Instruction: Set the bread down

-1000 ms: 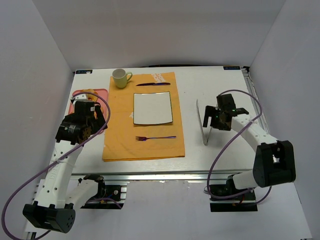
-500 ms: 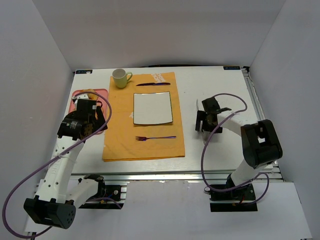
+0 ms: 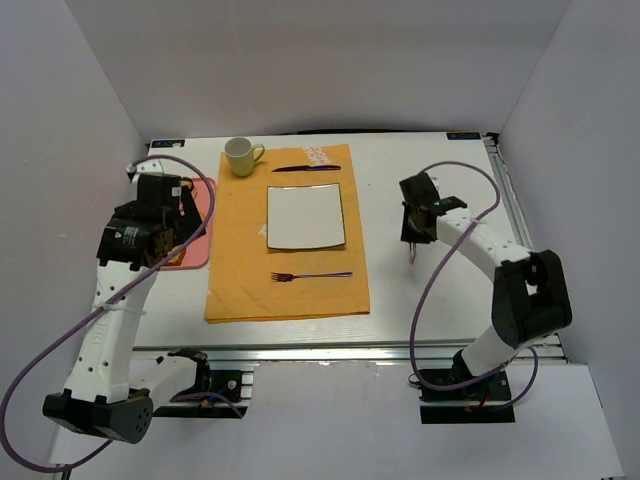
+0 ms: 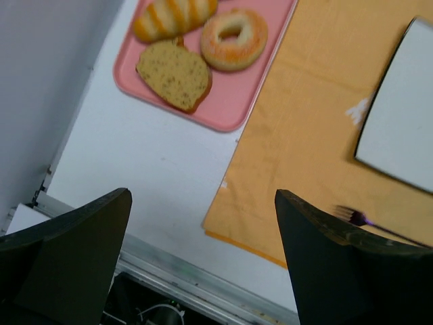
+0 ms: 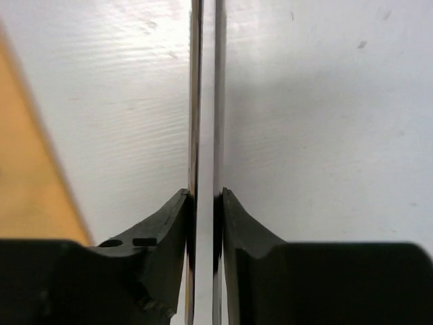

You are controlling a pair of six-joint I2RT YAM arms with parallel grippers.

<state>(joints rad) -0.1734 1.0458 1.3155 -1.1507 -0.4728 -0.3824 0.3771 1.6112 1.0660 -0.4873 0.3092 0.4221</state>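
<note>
On the left of the white bench (image 4: 149, 169), the small golden ring-shaped bread (image 4: 233, 38) lies on the pink plastic tray (image 4: 230, 101), just beside a striped orange roll (image 4: 174, 15) and a brown seeded slice (image 4: 174, 82). The left pincer (image 4: 203, 254) hangs above, spread wide and empty. We judge that a finger coming down could catch those close neighbours or shove the tray. A loose grip on the ring could drop it onto the orange cloth mat (image 4: 304, 135), short of the white square plate (image 4: 399, 128).

The right pincer (image 5: 204, 196) is pressed on a pair of thin metal tongs, which could slip free.

The roll and the plate are cut off in the wrist view. From overhead, the left arm (image 3: 115, 320) hides the bread. The tongs' two thin arms show side by side.
</note>
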